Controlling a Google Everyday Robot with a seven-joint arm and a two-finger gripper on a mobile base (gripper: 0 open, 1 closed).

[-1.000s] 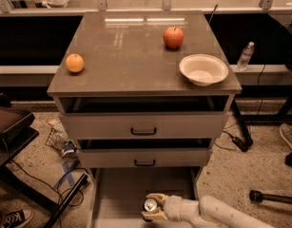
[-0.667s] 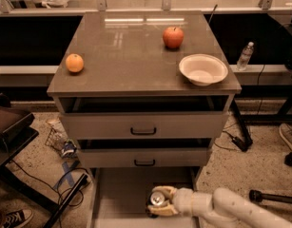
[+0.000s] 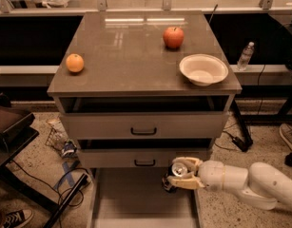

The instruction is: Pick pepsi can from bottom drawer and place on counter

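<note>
Can handling (judgement): the pepsi can is looking like thin-walled metal, rigid enough for a side grasp but likely to dent under hard squeezing. The smooth painted wall is probably slippery. If full it is carrying some weight, low for its size; whether it is full cannot be told. The best hold is across the cylindrical body at mid-height, pads on opposite sides, keeping the silver top upward.

Position: the can is held in the air over the right side of the open bottom drawer, just in front of the lower handled drawer's face. Its base is not touching the drawer floor.

Gripper: reaching in from the right, low, over the drawer's right rail. Its fingers are closed on the can, one on the far side and one on the near side, with the silver top showing between them and the dark body dropping below.

The counter is lying well above, carrying an orange, an apple and a white bowl.
</note>
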